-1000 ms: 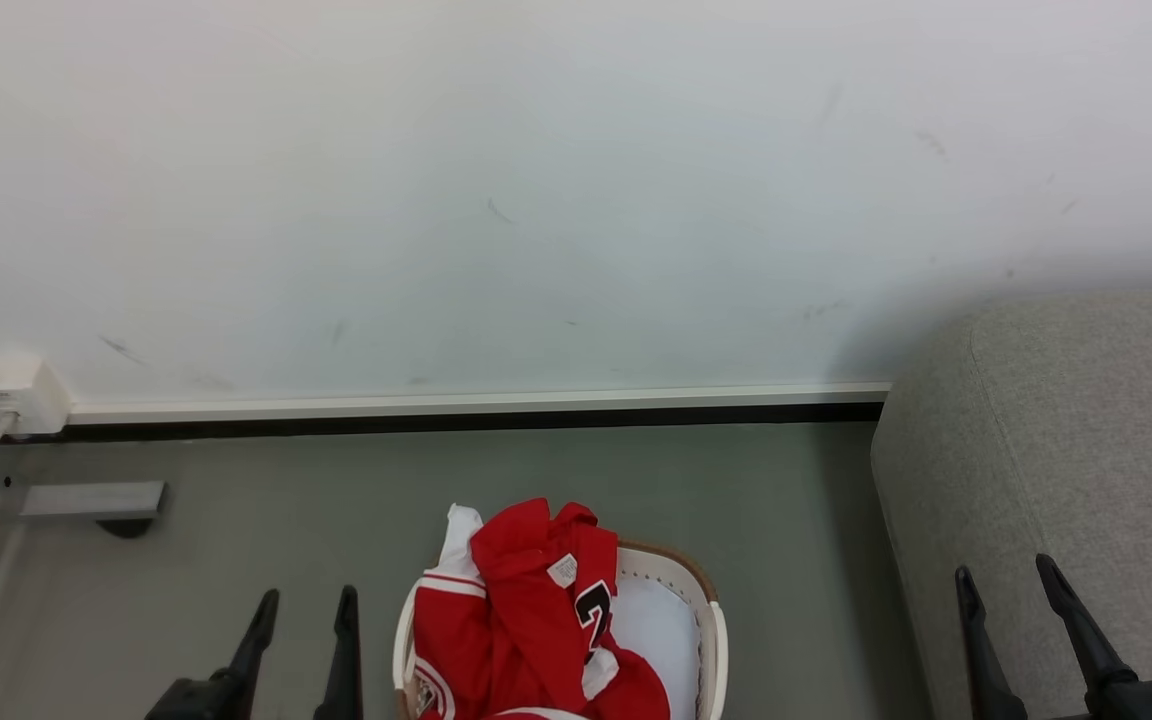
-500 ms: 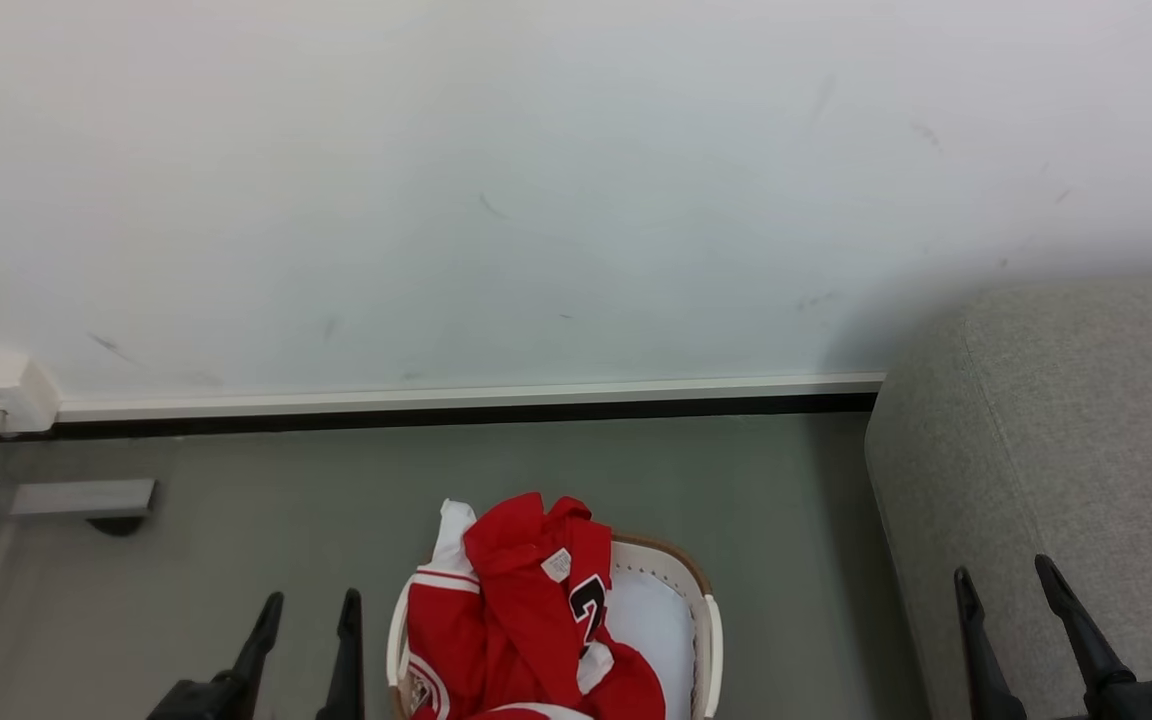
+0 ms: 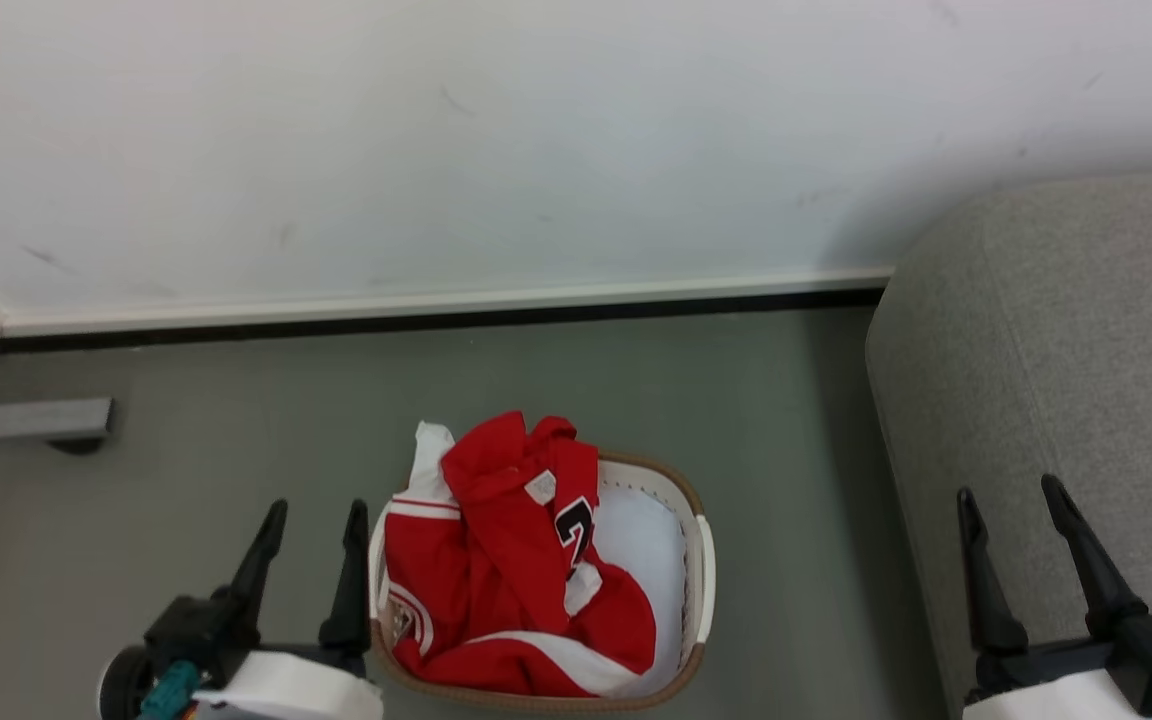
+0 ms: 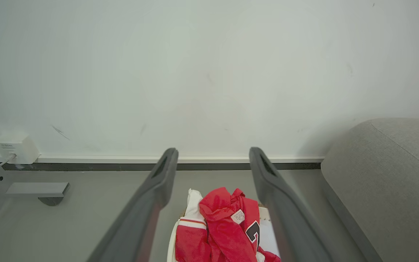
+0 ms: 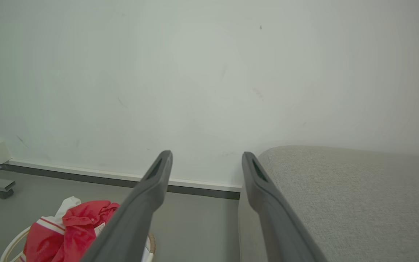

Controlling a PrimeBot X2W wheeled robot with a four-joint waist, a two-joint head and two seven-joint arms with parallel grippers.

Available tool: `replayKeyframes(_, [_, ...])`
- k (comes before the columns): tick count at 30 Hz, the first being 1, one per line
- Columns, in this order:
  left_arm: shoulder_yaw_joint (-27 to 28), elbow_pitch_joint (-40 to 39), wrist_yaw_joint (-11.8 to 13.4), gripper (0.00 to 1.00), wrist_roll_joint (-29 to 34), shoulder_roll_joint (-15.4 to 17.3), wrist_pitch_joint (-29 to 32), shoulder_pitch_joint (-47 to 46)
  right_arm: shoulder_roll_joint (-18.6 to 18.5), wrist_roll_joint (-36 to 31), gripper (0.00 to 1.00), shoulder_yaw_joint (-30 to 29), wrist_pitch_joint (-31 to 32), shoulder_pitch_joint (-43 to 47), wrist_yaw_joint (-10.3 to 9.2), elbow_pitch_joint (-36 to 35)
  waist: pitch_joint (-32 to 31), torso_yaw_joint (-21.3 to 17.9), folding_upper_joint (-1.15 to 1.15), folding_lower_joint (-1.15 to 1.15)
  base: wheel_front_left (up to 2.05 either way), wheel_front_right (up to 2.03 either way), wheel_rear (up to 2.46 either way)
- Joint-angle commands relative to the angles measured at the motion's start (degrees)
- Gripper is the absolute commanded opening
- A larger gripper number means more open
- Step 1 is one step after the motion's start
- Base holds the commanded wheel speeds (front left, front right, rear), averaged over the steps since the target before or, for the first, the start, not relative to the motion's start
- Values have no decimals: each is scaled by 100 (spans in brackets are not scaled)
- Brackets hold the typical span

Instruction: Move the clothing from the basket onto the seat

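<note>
- Grey-green floor [image 3: 186, 400] holds the basket [image 3: 704, 580], left of the seat [image 3: 1086, 350].
- Left gripper [image 3: 318, 507], fingers apart and empty, just left of the basket: nearer arm.
- Clothing [image 3: 496, 560] heaped in its left half.
- Right gripper [image 3: 1007, 488], spread, empty, at the seat's left edge.

Red clothing [image 3: 496, 600] in a white basket [image 3: 704, 570], grey all around.
The clothing was bright red with white stripes and trim, a black numeral edged in white and a small white label. The basket was white inside, dotted with small perforations and banded brown at its rim. The seat [image 3: 1066, 350] was pale grey woven fabric, the floor [image 3: 236, 400] a smooth grey-green. The wall [image 3: 436, 130] was off-white with faint dark scuffs, above a white skirting [image 3: 436, 298] with a black strip beneath. The left end effector [image 3: 319, 510] and right end effector [image 3: 1006, 490] had black fingers.
</note>
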Motion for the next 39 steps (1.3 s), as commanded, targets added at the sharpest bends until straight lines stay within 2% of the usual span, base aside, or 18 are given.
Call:
replayKeyframes(1, [-6,-20,-28,100,99,37,-4,-186,1,35,100,23,-1,-170,-12,-52,531,-83,0,0,0,0,0])
replayKeyframes(9, [-205,79,-215,100,262,107,-4,-1294,1,81,100,192,-1,-1131,-12,-242,2094,-259,0,0,0,0,0])
replayKeyframes(19, [-863,1027,-288,100,298,392,-4,-2556,3,353,100,325,-1,-2058,-12,-403,3510,-557,0,0,0,0,0])
replayKeyframes(28, [-819,2127,-185,100,358,680,96,-3272,3,698,100,482,-1,-2310,-12,-437,4030,-894,0,0,0,0,0])
replayKeyframes(39, [-975,2533,-236,100,181,844,579,-3425,2,968,100,556,-1,-2370,-12,-417,4177,-1137,0,0,0,0,0])
